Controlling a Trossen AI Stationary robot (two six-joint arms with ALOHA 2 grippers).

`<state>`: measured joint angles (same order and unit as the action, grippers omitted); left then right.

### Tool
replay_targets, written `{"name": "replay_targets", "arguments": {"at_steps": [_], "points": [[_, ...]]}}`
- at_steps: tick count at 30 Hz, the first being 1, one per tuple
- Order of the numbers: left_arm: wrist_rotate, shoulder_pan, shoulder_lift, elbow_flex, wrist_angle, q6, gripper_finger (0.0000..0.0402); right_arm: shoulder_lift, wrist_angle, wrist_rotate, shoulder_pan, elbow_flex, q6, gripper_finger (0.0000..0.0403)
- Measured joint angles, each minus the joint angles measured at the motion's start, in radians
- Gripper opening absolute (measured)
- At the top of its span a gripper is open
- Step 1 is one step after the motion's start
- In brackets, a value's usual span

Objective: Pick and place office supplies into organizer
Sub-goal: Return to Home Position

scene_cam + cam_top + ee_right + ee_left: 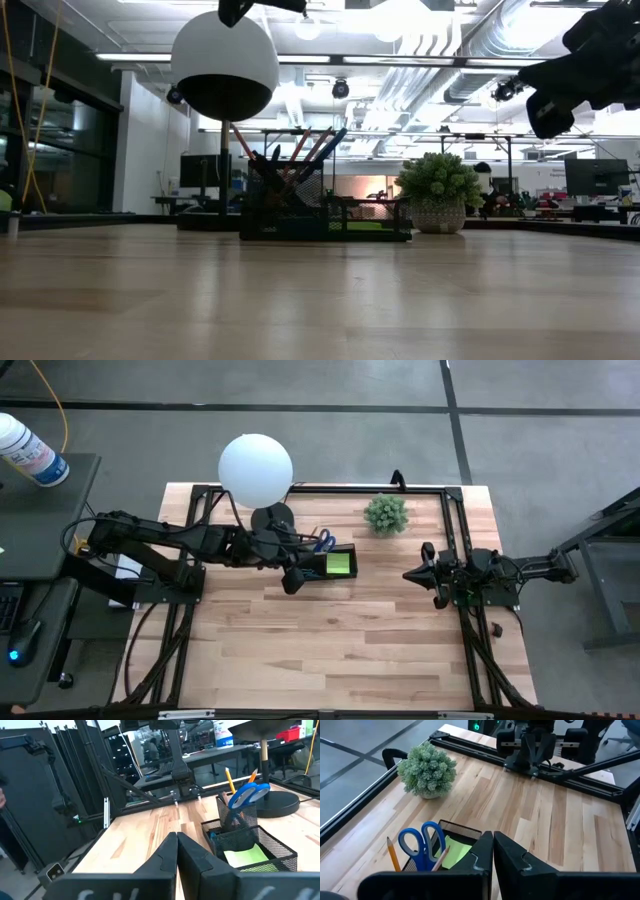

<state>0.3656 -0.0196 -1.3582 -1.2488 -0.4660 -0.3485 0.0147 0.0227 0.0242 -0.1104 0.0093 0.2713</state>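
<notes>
Left pincer [291, 582], closed and empty, hangs beside the organizer [354, 560]; I'd rise clear of scissors [324, 541] and lamp [256, 463] before retracting. Right pincer [414, 574], closed, waits far right.

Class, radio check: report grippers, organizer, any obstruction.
Left gripper beside organizer, jaws shut. Right gripper at right edge, jaws shut. Scissors, pencils, notes inside. Nothing blocking.

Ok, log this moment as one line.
left gripper shut, raised beside organizer | right gripper shut, raised, right side | scissors, sticky-note pad in organizer
</notes>
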Motion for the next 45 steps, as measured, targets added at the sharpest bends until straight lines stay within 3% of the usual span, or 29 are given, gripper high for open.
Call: {"name": "replay_targets", "arguments": {"at_steps": [6,14,24,32,45], "points": [[-0.014,0.000,0.000,0.000,0.000,-0.026,0.0003,0.000,-0.001,0.000,0.000,0.000,-0.006,0.0000],[0.043,0.000,0.000,0.003,-0.006,-0.026,0.0003,0.000,-0.002,-0.004,0.000,0.000,-0.007,0.0000],[0.018,0.000,0.075,0.229,0.203,-0.064,0.0003,-0.002,-0.002,-0.003,0.000,0.000,-0.007,0.0000],[0.012,0.001,0.236,0.433,0.328,-0.017,0.0003,-0.001,-0.002,-0.003,0.000,0.000,-0.010,0.0000],[-0.029,0.000,0.620,0.792,0.529,0.025,0.0003,-0.002,-0.002,-0.003,0.000,-0.001,-0.010,0.0000]]}}
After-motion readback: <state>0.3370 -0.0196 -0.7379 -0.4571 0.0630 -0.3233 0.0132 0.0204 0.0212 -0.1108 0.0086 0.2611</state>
